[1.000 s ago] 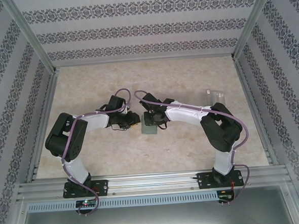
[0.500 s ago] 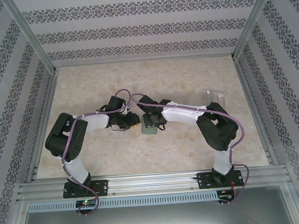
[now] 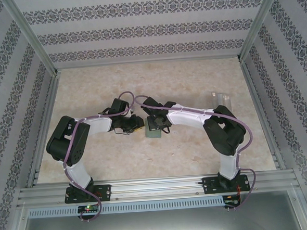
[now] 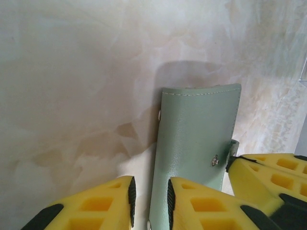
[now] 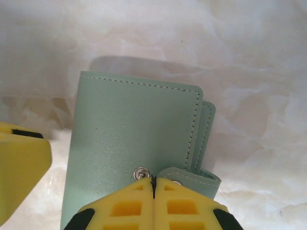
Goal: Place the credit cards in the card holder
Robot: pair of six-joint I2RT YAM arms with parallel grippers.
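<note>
Changes logged over the last second, all on the right arm:

1. The elbow [image 3: 223,132] has drawn inward, toward the middle of the bench [image 3: 193,162]. I read it a little further left in the top view than it was a second ago.
2. The purple cable loop [image 3: 247,140] outboard of that elbow has pulled in with it and no longer bulges as far to the right.
3. The wrist housing [image 3: 152,105] behind the right hand [image 3: 157,125] has swung slightly left, toward the left arm, and the cable bend above it has followed.

Most of this travel fell within the first half second. After that I see only a slight resettling at the elbow.
</note>
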